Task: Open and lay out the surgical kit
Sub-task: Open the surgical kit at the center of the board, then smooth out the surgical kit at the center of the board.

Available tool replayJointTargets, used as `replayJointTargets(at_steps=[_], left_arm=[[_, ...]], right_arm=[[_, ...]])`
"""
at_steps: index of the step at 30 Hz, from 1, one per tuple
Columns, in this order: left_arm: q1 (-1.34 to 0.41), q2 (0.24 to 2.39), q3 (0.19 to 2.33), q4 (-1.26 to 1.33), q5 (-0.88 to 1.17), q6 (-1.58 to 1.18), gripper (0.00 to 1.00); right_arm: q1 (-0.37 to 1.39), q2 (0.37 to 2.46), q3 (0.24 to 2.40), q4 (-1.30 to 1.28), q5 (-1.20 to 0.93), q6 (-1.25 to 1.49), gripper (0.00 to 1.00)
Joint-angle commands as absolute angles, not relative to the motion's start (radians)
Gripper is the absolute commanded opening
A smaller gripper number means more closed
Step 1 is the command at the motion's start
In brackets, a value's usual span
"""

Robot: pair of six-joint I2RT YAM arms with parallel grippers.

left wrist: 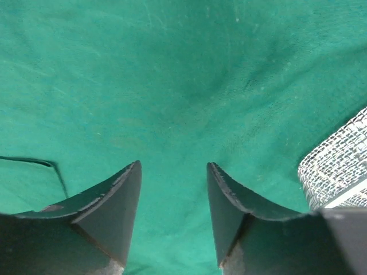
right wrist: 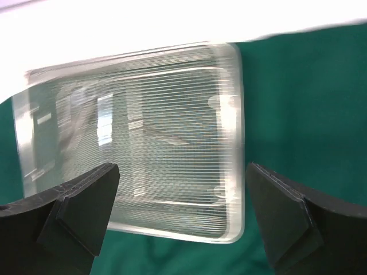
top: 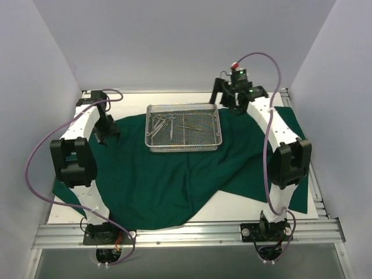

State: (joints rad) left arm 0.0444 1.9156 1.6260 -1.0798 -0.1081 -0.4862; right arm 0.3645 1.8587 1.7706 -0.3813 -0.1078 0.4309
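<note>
Nearest to us, the green drape [top: 174, 192] lies unfolded over the white table [top: 232, 213]. Its near edge is rumpled and curves back, leaving bare board at the near right. We judge the unwrapping largely done and the laying-out not yet begun.

A little farther, on the left, the left gripper [left wrist: 174, 166] sits low over the drape just beside the tray's left end. Its fingers are partly apart, with only cloth showing between them. We cannot tell whether the tips press on the fabric.

Beyond that, the wire-mesh tray [top: 185, 148] stands on the drape towards the far middle. The steel instruments [top: 164, 123] are all inside it, most bunched at its left end and one slim piece lying alone nearer the centre.

Farthest, the right gripper [right wrist: 182, 169] hangs by the tray's far right corner with its jaws spread wide and nothing in them. Its view of the tray is smeared.

To do this step well, we would:
- take the lone piece first rather than the tangle;
- narrow the right jaws before descending, so the tips do not catch the mesh;
- close across the shank;
- set the piece on a flat stretch of drape, well apart from the tray.

The left arm could steady the tray meanwhile.
</note>
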Motion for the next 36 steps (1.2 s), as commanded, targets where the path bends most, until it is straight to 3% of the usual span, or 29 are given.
replayJointTargets(at_steps=[1, 2, 3, 7, 10, 15, 25, 33, 36], left_arm=[[0.061, 1.881, 1.697, -1.04, -0.138, -0.421, 0.61], [0.064, 1.864, 1.701, -0.981, -0.123, -0.379, 0.67], [0.067, 1.861, 1.704, -0.96, -0.114, -0.289, 0.8], [0.081, 1.943, 1.801, -0.9, -0.129, -0.103, 0.89], [0.104, 2.075, 1.926, -0.888, -0.108, 0.041, 0.89], [0.176, 2.264, 2.106, -0.888, 0.148, 0.176, 0.89], [0.17, 2.365, 2.077, -0.686, 0.048, 0.221, 0.89], [0.161, 2.428, 2.129, -0.712, -0.028, 0.221, 0.89], [0.161, 2.48, 2.187, -0.784, -0.022, 0.213, 0.81]], right_arm=[[0.293, 1.887, 1.799, -0.528, -0.077, 0.416, 1.0], [0.284, 1.888, 1.801, -0.534, -0.089, 0.413, 1.0], [0.272, 1.887, 1.799, -0.537, -0.106, 0.413, 1.0], [0.275, 1.87, 1.754, -0.531, -0.243, 0.448, 1.0], [0.284, 1.83, 1.686, -0.494, -0.29, 0.451, 1.0], [0.272, 1.758, 1.531, -0.486, -0.293, 0.416, 1.0], [0.244, 1.726, 1.431, -0.443, -0.322, 0.371, 1.0], [0.232, 1.781, 1.457, -0.44, -0.354, 0.377, 1.0], [0.232, 1.801, 1.466, -0.439, -0.362, 0.382, 1.0]])
